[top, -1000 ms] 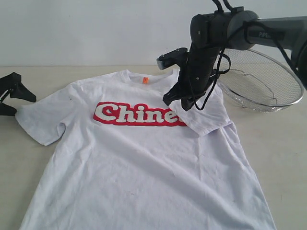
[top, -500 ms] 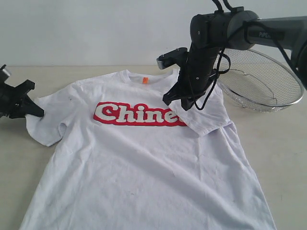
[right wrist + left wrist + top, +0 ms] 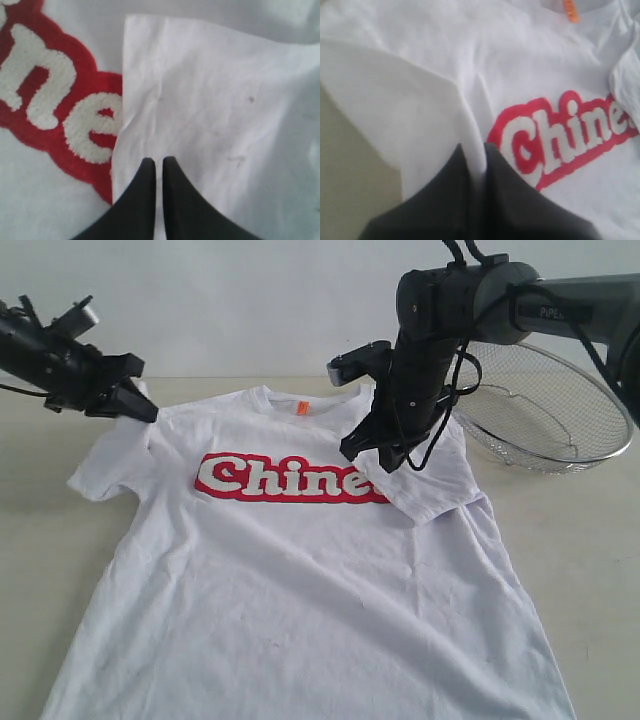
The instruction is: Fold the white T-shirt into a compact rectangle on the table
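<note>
T-shirt (image 3: 290, 580) is lying spread on the table (image 3: 580, 540), only its right-side sleeve (image 3: 425, 485) folded inward. The left gripper (image 3: 145, 410) is pinching the other sleeve (image 3: 110, 465) at upper left; the right gripper (image 3: 385, 455) is resting closed on the folded sleeve. Most folding seems to be remaining.

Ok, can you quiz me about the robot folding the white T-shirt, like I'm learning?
1. True or false: the soft white short-sleeved T-shirt lies inside the round silver wire-mesh basket.
2. Which sleeve lies folded over the red script lettering? A: left arm's side. B: right arm's side.
3. Fill in: the left arm's dark fingers are closed on the shirt's other ___.
Key: 1 false; 2 B; 3 sleeve.
</note>
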Robot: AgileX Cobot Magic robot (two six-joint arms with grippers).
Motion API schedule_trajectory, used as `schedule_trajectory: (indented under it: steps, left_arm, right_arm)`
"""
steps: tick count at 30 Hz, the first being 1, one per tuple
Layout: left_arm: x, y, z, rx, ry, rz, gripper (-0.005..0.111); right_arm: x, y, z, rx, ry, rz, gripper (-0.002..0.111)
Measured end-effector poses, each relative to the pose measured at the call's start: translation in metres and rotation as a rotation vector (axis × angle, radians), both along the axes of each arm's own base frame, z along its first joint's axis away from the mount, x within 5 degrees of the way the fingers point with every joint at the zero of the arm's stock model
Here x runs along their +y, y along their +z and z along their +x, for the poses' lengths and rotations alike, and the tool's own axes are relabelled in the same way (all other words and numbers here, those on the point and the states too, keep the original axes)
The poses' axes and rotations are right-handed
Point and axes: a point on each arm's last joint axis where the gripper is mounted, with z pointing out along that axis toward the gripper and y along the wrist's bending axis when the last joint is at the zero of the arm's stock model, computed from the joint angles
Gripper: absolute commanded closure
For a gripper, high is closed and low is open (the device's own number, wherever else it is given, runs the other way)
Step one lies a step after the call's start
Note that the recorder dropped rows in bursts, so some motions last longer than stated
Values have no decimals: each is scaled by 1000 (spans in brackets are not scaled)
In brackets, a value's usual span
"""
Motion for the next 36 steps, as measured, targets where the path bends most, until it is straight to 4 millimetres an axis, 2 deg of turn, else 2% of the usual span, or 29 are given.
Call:
schedule_trajectory:
  steps: [2, 5, 14, 18, 24, 29, 32, 36]
  left_arm:
    - [-22, 6, 2, -19, -42, 0, 102]
    - [-42, 9, 2, -6, -55, -10, 102]
    - [-83, 6, -5, 14, -130, 26, 102]
    - [-94, -6, -7, 43, -154, 47, 102]
    - [-98, -39, -11, 141, -187, 73, 102]
    - [-98, -46, -15, 188, -221, 70, 102]
    - [-99, -46, -15, 174, -246, 65, 93]
    - [-104, -43, -15, 155, -259, 4, 59]
  right_arm:
    - [0, 0, 0, 2, 0, 0, 109]
    - [0, 0, 0, 4, 0, -1, 109]
    - [0, 0, 0, 4, 0, -1, 109]
    - [0, 0, -1, 7, 0, -2, 109]
    - [0, 0, -1, 7, 0, -2, 109]
    - [0, 0, -1, 7, 0, -2, 109]
    - [0, 0, -1, 7, 0, -2, 109]
    - [0, 0, -1, 7, 0, -2, 109]
